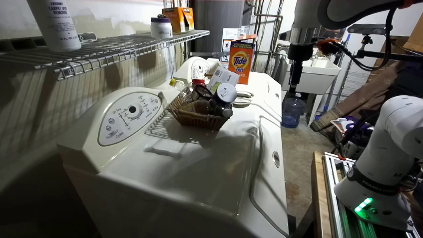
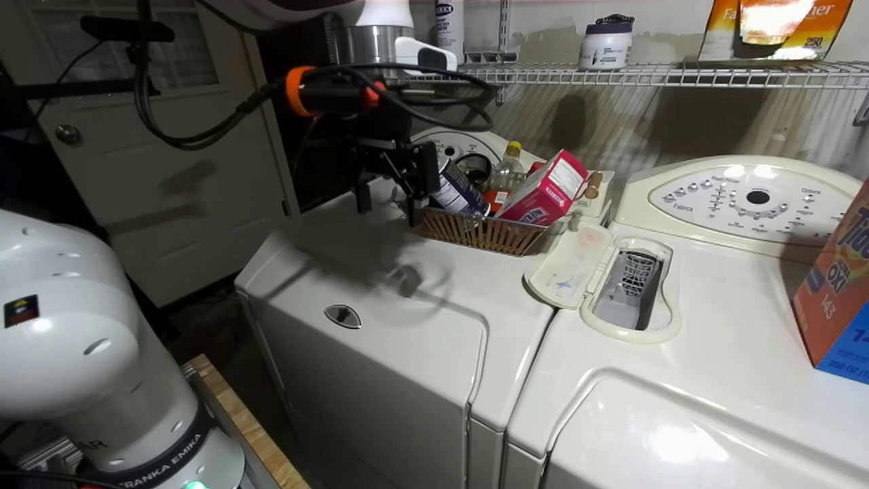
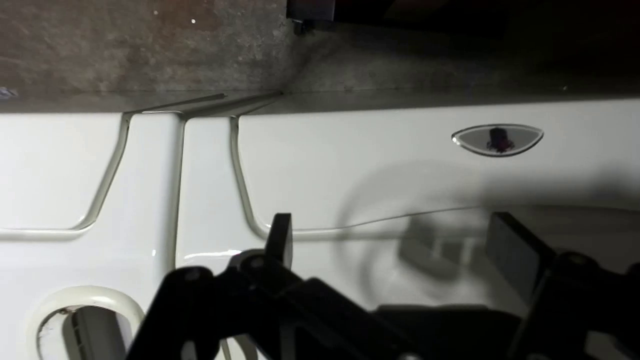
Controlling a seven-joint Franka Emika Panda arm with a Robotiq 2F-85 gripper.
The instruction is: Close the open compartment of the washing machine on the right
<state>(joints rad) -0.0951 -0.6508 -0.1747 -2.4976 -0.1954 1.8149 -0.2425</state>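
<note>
The washing machine (image 2: pixel 733 326) is the white glossy machine at the right in an exterior view. It stands at the back in an exterior view (image 1: pixel 262 81) and at the left in the wrist view (image 3: pixel 45 175). Its small oval compartment (image 2: pixel 628 292) is open, with the cream lid (image 2: pixel 570 265) folded back leftward. The compartment also shows partly in the wrist view (image 3: pixel 90 292), cut off by the frame edge. My gripper (image 2: pixel 389 209) is open and empty above the neighbouring machine, left of the lid and apart from it. Its fingers are spread wide in the wrist view (image 3: pixel 391 220).
The neighbouring white machine (image 1: pixel 198 172) bears a wicker basket (image 2: pixel 482 231) full of bottles and boxes, close to the lid. A Tide box (image 2: pixel 838 285) stands on the washing machine. A wire shelf (image 1: pixel 132 46) hangs above at the wall.
</note>
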